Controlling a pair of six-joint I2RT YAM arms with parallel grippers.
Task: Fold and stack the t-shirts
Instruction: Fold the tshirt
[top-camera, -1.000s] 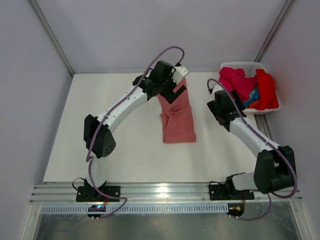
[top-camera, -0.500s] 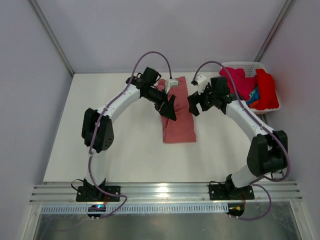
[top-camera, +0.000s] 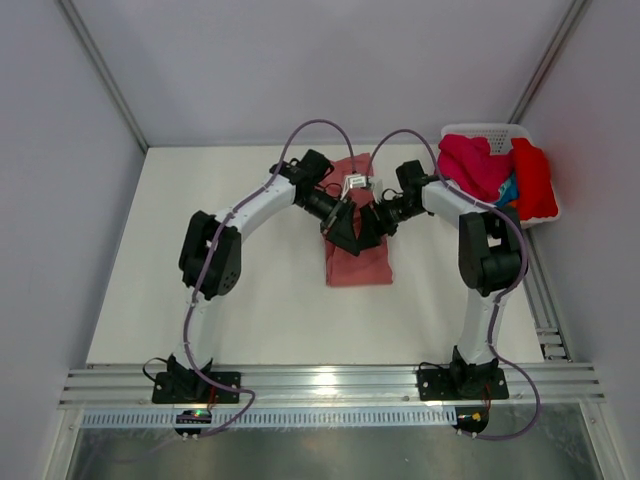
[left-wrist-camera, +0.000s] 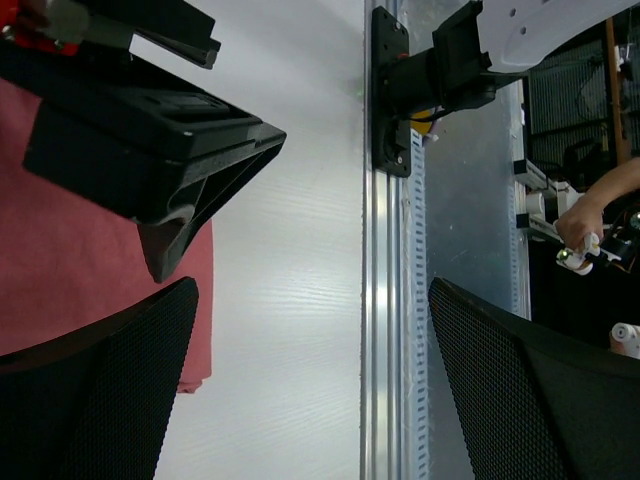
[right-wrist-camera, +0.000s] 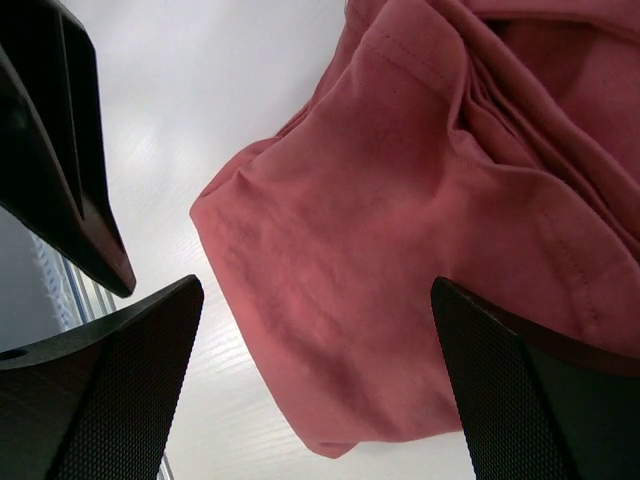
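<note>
A salmon t-shirt (top-camera: 358, 262), folded into a long strip, lies on the white table. My left gripper (top-camera: 343, 232) and right gripper (top-camera: 371, 226) hover close together over its middle, both open and empty. In the left wrist view the open left gripper (left-wrist-camera: 315, 400) sits above the bare table, with the shirt (left-wrist-camera: 60, 260) at the left. In the right wrist view the open right gripper (right-wrist-camera: 315, 400) frames the shirt's rounded corner (right-wrist-camera: 400, 250). Magenta (top-camera: 470, 165), red (top-camera: 535, 180) and blue (top-camera: 507, 190) shirts lie piled in the basket.
A white plastic basket (top-camera: 490, 130) stands at the back right corner. A metal rail (top-camera: 330, 385) runs along the table's near edge and also shows in the left wrist view (left-wrist-camera: 385, 300). Grey walls enclose the table on three sides.
The right arm swung left from the basket to the shirt. The left gripper came from the shirt's far end toward its middle. Both grippers now meet over the shirt.
</note>
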